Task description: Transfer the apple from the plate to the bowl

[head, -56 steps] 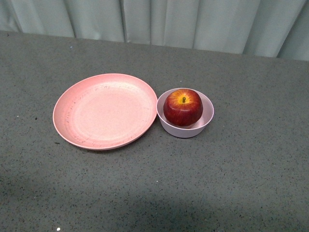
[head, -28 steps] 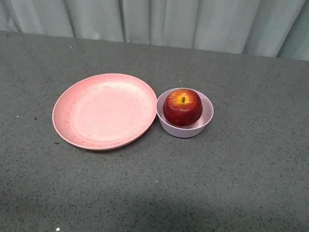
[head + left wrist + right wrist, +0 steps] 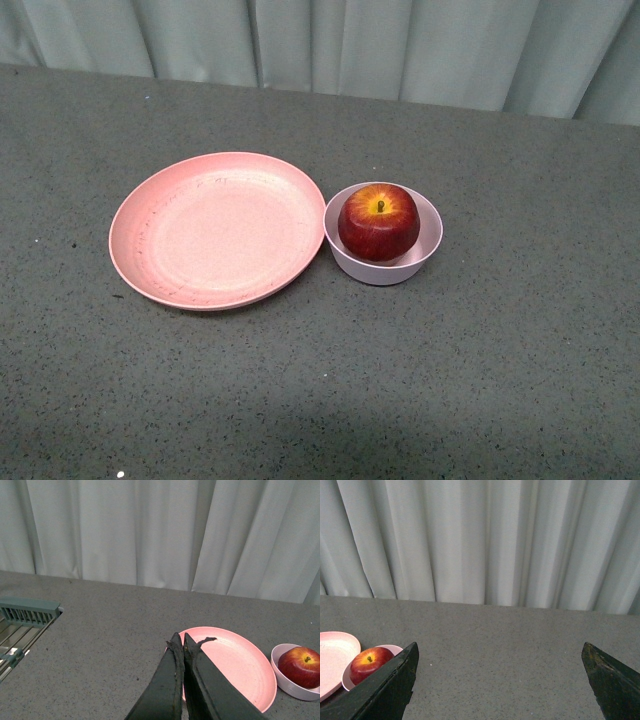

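- Scanning from the left of the front view, I see neither arm, only the grey table (image 3: 500, 380) and the curtain (image 3: 400, 45) behind it.
- My left gripper (image 3: 183, 641) shows only in its own wrist view: the two dark fingers are pressed together with nothing between them, held above the table short of the plate.
- The plate (image 3: 150, 235) is bare; its right rim looks to be touching or just short of the bowl.
- The bowl (image 3: 432, 232) holds the apple (image 3: 379, 221), stem up, sitting roughly in the bowl's middle, so I judge the move done.
- My right gripper (image 3: 500, 680) has its fingers spread wide at the two edges of its wrist view, holding nothing, well clear of the bowl.
- Risks, as I judge them: the apple nearly fills the bowl and stands well above its rim, so a stray sweep from either arm could roll it out or tip the light bowl.
- A nudge to the plate would likely pass straight into the bowl.
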`<state>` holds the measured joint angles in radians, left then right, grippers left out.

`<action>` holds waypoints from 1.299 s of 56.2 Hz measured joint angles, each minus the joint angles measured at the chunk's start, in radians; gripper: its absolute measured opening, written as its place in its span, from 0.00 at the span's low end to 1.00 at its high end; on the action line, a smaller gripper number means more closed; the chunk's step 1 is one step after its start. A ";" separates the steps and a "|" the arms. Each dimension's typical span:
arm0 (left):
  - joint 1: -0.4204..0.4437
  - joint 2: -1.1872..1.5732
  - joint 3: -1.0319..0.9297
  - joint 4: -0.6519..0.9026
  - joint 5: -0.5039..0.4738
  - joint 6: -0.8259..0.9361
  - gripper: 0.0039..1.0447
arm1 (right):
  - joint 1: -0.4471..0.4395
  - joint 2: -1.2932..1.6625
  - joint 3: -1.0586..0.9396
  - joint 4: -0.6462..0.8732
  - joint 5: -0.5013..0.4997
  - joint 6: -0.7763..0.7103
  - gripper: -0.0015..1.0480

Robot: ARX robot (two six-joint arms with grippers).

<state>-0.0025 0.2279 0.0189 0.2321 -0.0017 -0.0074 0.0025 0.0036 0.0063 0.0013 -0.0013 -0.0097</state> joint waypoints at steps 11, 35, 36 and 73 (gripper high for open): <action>0.000 -0.045 0.000 -0.045 0.000 0.000 0.03 | 0.000 0.000 0.000 0.000 0.000 0.000 0.91; 0.000 -0.223 0.000 -0.230 0.002 0.000 0.21 | 0.000 0.000 0.000 0.000 0.000 0.000 0.91; 0.000 -0.223 0.000 -0.230 0.002 0.000 0.24 | 0.000 0.000 0.000 0.000 0.000 0.000 0.91; 0.000 -0.223 0.000 -0.230 0.002 0.003 0.94 | 0.000 0.000 0.000 0.000 0.000 0.000 0.91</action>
<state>-0.0025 0.0051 0.0193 0.0021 -0.0002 -0.0048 0.0025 0.0036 0.0063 0.0017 -0.0013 -0.0097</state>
